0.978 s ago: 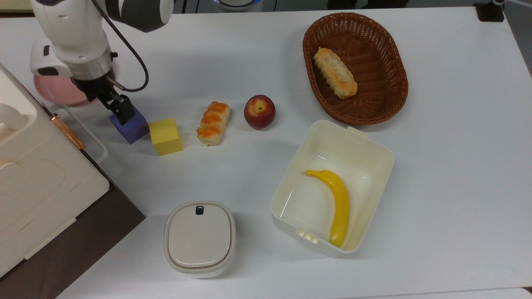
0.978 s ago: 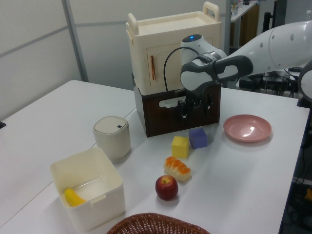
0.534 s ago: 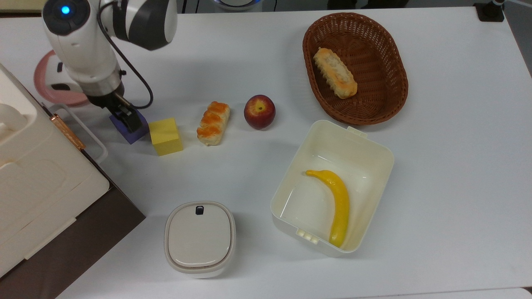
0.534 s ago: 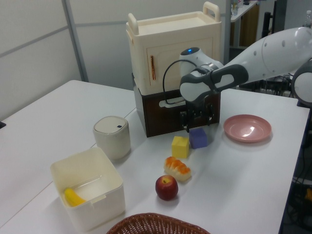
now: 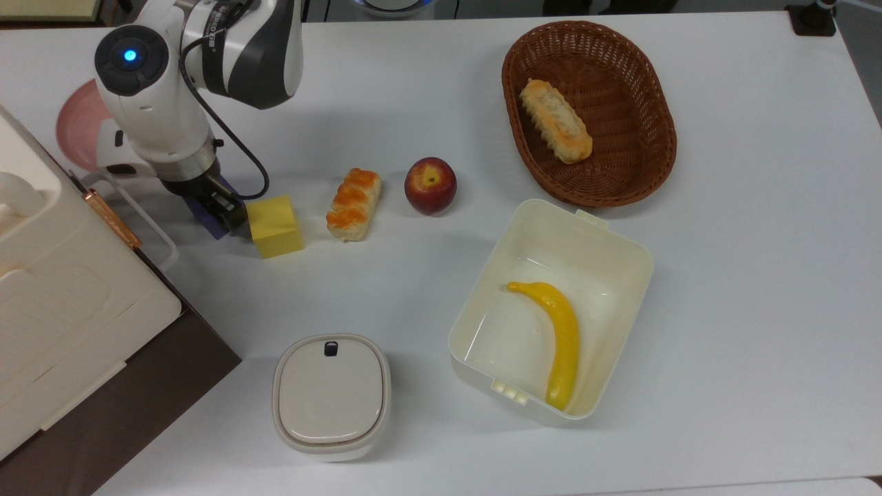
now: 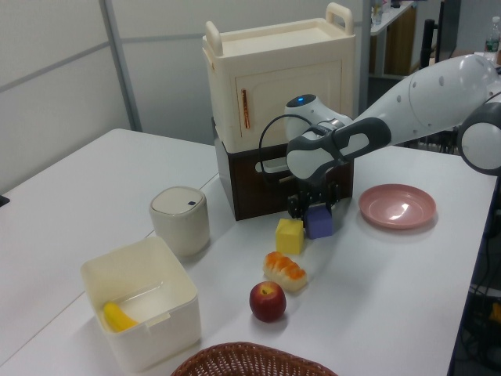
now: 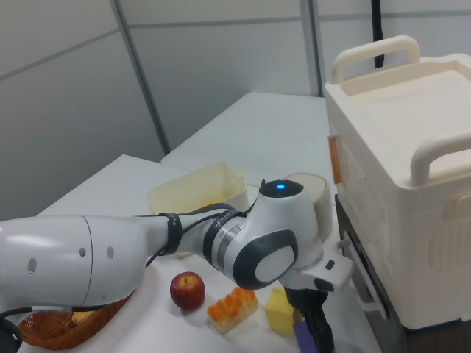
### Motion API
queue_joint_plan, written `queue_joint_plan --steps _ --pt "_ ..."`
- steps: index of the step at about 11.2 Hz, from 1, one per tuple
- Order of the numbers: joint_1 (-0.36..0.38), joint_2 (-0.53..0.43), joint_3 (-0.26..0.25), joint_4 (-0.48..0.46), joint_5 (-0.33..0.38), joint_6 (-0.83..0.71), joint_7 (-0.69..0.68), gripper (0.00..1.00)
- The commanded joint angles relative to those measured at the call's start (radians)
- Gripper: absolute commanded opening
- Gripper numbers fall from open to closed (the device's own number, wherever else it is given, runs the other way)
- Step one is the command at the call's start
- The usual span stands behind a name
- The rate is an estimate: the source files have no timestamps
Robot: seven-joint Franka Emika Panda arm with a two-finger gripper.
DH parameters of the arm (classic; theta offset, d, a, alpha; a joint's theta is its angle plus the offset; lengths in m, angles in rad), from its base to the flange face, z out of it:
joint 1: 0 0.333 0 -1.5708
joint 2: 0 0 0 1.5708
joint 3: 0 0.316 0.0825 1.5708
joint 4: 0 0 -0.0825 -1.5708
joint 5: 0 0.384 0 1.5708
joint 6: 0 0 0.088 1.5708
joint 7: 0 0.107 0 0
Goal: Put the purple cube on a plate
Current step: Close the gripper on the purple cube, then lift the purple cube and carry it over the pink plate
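Observation:
The purple cube (image 5: 209,220) rests on the white table, mostly covered by my gripper (image 5: 219,207) in the top view. My gripper (image 6: 313,210) is open and low over the purple cube (image 6: 319,224), with a finger on each side of it. The right view catches the gripper (image 7: 318,331) and a bit of the purple cube (image 7: 303,335) at its bottom edge. The pink plate (image 5: 72,124) lies at the top view's left, partly behind the arm. In the left view the plate (image 6: 398,205) sits empty, to the right of the cube.
A yellow cube (image 5: 275,226) stands right beside the purple one. Further along lie a bread roll (image 5: 353,204) and an apple (image 5: 430,185). A wicker basket (image 5: 648,110) holds bread, a white box (image 5: 623,255) a banana. A lidded container (image 5: 331,397) and a cream cabinet (image 6: 274,86) stand nearby.
The gripper has come down from above the purple cube until its fingers straddle it. The arm has barely shifted sideways, still covering part of the plate. The cube has not moved.

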Motion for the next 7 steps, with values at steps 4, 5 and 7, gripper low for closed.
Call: queue_joint_plan --steps 4,5,7 --pt "-0.058 -0.13 -0.013 -0.112 0.004 0.026 -0.282 0.58" --pt "-0.063 -0.142 -0.013 -0.114 0.004 0.025 -0.299 0.61" --pt "-0.084 -0.161 -0.013 -0.112 0.024 0.022 -0.348 0.62"
